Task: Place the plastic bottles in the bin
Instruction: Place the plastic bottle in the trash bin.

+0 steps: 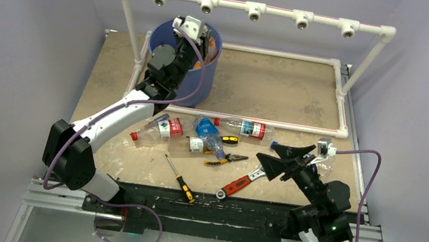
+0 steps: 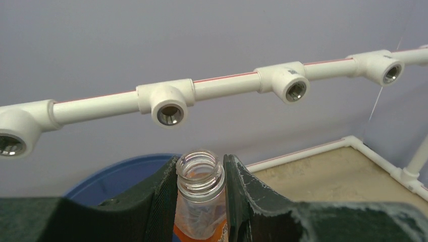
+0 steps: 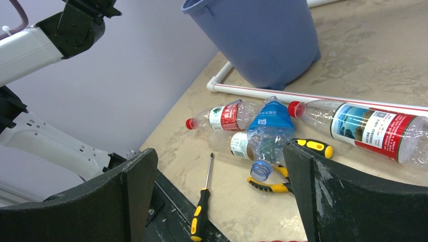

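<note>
Left wrist view: my left claw (image 2: 200, 160) clamps a capless clear bottle (image 2: 199, 201) with an orange label by its neck, above the blue bin (image 2: 126, 171); my right claw (image 3: 219, 154) gapes wide to the right of the loose clear bottles in front of the bin

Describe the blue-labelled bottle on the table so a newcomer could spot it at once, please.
Find the blue bin at the far left of the table; on the near side of the white pipe before it lies a cluster of bottles. The crumpled middle bottle alone has a blue label and blue cap; those flanking it have red caps.
</note>
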### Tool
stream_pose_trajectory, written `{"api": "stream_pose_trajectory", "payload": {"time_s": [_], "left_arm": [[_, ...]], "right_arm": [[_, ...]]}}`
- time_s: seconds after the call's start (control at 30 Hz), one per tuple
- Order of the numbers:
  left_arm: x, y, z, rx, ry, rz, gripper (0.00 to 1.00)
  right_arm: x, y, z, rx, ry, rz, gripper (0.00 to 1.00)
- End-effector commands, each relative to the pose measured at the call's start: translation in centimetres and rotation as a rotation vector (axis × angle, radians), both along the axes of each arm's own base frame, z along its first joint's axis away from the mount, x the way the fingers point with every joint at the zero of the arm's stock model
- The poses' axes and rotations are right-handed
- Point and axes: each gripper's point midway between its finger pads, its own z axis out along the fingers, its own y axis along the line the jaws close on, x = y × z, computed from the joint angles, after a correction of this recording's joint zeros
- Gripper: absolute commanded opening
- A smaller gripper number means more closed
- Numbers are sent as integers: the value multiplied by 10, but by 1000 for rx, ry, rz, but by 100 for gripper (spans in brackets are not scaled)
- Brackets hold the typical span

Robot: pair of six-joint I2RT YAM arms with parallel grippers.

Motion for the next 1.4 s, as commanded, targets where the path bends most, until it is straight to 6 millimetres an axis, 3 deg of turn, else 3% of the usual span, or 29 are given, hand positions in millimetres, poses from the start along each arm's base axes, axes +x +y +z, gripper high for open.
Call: {"api": "stream_pose_trajectory", "payload": {"time_s": [0.0,0.13,0.3,0.5,0.6,0.73,0.93,1.0,1.17,1.37], "left_arm": [[-3,-18,1,-13,10,-100,0],[5,-19,-27,58,66,-78,0],[15,-5,-59,135,140,11,0],[20,15,-80,178,194,120,0],[16,22,-65,137,169,142,0],[2,30,-17,52,85,139,0],[-26,70,36,-34,-17,261,0],[-31,83,45,-34,-29,316,0],[-30,113,39,32,-11,477,0],[13,145,-15,2,139,544,0]], "right_arm": [[2,-3,4,-3,-22,-20,98],[2,-3,3,-5,-20,-20,98],[3,-3,1,-9,-15,-23,98],[4,-3,0,-13,-9,-27,98],[5,-3,-1,-15,-5,-29,98],[6,-3,1,-14,-4,-32,98],[3,-4,1,-6,-5,-31,98],[3,-4,1,-3,-5,-30,98],[3,-4,3,-7,-6,-28,98],[1,-3,3,-6,-8,-21,98]]}}
